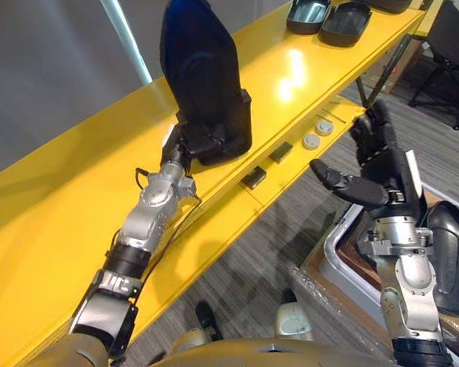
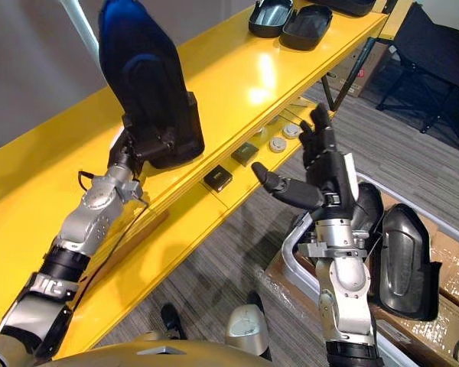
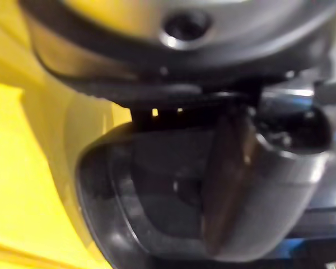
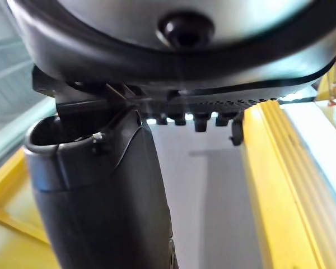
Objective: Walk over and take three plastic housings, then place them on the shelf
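Observation:
My left hand (image 1: pixel 204 142) is shut on the lower end of a black plastic housing (image 1: pixel 203 69), which it holds upright above the yellow shelf (image 1: pixel 69 206). In the left wrist view the thumb (image 3: pixel 228 168) lies across the housing's curved shell (image 3: pixel 151 196). Three more black housings (image 1: pixel 307 14) (image 1: pixel 346 21) lie side by side at the shelf's far end. My right hand (image 1: pixel 379 172) hangs open in front of the shelf's lower ledge, fingers straight and thumb out, holding nothing. Two more black housings rest in a tray at the lower right.
On the shelf's lower ledge lie two round discs (image 1: pixel 318 134) and two small black blocks (image 1: pixel 253 178). The tray (image 2: pixel 298 248) sits on cardboard boxes (image 2: pixel 444 321) on the striped carpet. A dark chair (image 1: pixel 451 46) stands beyond the shelf's far end.

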`<state>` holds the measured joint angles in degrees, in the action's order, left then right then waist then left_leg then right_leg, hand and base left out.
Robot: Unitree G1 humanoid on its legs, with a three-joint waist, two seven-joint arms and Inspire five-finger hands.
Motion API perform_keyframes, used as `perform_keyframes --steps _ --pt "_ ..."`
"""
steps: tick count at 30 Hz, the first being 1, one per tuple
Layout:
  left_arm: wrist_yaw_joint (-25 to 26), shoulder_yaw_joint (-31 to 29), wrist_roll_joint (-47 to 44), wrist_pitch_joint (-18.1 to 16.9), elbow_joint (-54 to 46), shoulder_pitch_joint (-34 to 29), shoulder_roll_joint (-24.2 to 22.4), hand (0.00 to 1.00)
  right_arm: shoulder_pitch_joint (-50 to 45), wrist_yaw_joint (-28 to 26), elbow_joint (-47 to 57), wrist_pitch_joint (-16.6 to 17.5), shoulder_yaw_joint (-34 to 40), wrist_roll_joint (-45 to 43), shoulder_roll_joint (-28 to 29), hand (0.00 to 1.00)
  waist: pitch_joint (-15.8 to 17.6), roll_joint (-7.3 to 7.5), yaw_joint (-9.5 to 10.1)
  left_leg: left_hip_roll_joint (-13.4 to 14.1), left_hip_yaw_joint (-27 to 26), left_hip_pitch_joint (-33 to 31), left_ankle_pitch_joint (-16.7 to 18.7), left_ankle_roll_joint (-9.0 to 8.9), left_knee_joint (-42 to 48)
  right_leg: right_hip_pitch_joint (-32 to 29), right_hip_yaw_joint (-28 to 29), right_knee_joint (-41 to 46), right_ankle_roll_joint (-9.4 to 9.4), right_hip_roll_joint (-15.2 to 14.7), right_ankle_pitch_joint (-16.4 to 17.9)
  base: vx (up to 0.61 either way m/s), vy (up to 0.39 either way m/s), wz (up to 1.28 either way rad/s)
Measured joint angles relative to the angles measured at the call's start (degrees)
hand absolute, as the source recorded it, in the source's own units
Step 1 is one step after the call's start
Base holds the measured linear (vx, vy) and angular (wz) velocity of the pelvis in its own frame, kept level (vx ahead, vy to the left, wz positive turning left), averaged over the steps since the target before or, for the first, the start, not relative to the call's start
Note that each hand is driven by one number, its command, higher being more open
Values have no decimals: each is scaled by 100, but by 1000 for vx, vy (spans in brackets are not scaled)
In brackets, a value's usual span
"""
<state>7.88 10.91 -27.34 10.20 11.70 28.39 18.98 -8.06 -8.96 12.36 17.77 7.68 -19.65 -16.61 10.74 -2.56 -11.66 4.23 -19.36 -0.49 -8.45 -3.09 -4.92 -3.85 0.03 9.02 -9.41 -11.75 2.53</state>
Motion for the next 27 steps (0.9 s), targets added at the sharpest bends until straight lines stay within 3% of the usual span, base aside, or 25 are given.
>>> perform_keyframes --steps 9,19,20,27 --pt "241 -79 -910 368 491 334 2 0 14 -157 -53 -149 -377 -116 -2 100 187 -25 -85 1 28 -37 -45 22 -5 -26 -4 25 -2 0 1 -6 0 1" --pt "222 -131 -1251 221 1144 1055 2 0 428 109 -52 -292 -610 -114 -18 100 557 90 -57 53 39 -133 -74 -17 -18 -177 29 115 34 7 27 -19 -2 1" --pt "233 -144 -1251 217 1144 1132 1 100 476 114 -49 -295 -612 -116 -30 100 606 95 -49 53 41 -175 -87 -15 -18 -227 32 142 33 6 27 -40 -4 4" --pt "605 -181 -1257 -15 1136 1731 10 100 921 365 -49 -398 -680 -121 -142 100 1092 104 29 50 90 -424 -196 1 3 -588 44 426 5 0 48 -17 -12 3"
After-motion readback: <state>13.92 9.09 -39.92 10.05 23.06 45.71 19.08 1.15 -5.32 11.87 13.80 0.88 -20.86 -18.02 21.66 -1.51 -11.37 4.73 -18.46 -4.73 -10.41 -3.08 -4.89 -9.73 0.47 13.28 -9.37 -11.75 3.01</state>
